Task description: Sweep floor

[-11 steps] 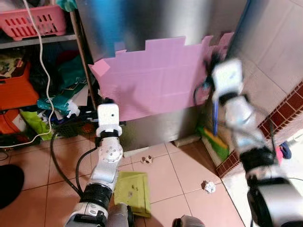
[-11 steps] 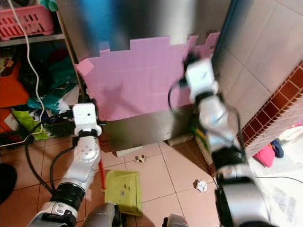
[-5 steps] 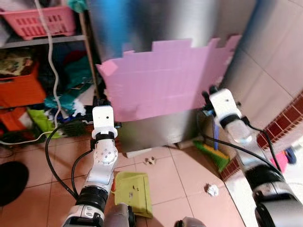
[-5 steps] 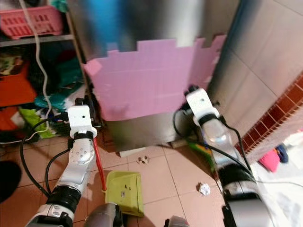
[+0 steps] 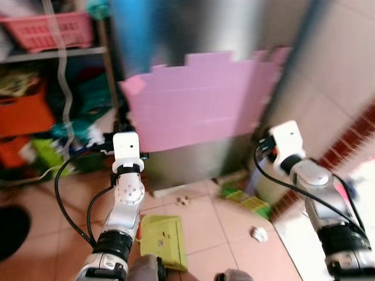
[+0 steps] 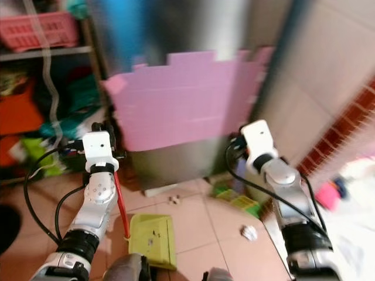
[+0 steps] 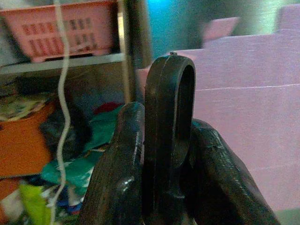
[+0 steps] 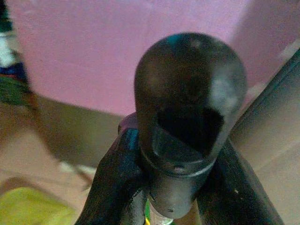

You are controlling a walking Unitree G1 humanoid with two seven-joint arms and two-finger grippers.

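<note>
Lowered since a second ago, the right arm now sits beside the steel cabinet's base, and the green broom head (image 5: 251,202) has come out onto the tiles. At left, the left gripper (image 7: 165,140) is clamped on the dark loop handle (image 7: 169,122) of the red-shafted green dustpan (image 6: 153,240), which rests on the tiled floor (image 5: 199,228). A crumpled paper ball (image 5: 258,234) lies nearby. At right, the right gripper (image 8: 173,183) is clamped around the broom's dark handle tip (image 8: 190,117).
</note>
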